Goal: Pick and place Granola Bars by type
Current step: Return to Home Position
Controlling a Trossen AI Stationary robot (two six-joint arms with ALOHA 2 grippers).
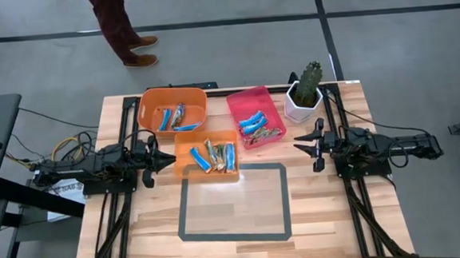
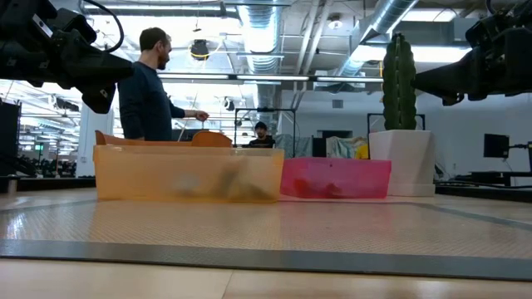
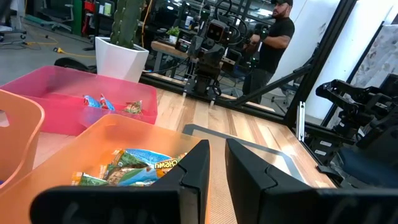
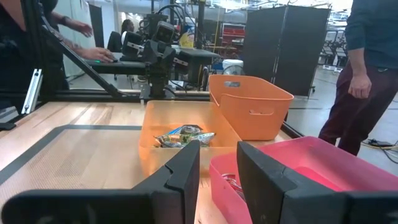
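One granola bar [image 3: 142,163] in the orange bin [image 3: 124,124] reads "CHEWY".

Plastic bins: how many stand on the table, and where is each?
3. A large orange bin sits at the far edge, a smaller orange bin directly in front of it, and a pink bin to their right, beside the potted cactus.

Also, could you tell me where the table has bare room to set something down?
The taped rectangle in front of the near orange bin is bare; the left gripper and right gripper wait by its far corners. The back is crowded: far orange bin, pink bin, cactus pot.
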